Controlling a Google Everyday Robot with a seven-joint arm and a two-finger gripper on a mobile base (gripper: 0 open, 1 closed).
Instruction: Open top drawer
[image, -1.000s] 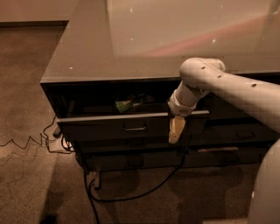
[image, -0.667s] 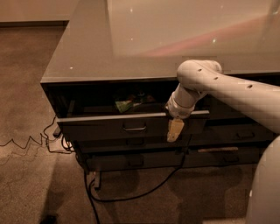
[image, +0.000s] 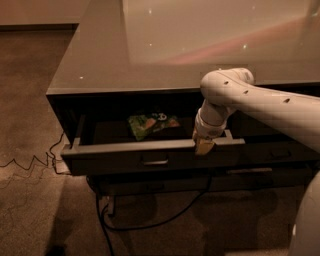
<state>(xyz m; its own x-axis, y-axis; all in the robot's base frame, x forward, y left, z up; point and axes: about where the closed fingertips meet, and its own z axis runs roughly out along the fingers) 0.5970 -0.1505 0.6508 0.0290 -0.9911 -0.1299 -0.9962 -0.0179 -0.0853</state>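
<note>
Jaws of the gripper (image: 202, 146) sit on the front lip of the top drawer (image: 125, 155), at 3 o'clock from its handle (image: 155, 161); their spread I cannot tell. The drawer stands partly out under the tabletop's (image: 150, 50) 6 o'clock edge, showing a green packet (image: 152, 123). The task looks mostly done, with perhaps more pull left.

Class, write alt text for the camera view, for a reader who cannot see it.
The top drawer stands partly open under a glossy counter, with the robot's gripper at the drawer's front edge, right of the handle. A green packet lies inside; a dark cable trails on the carpet.
</note>
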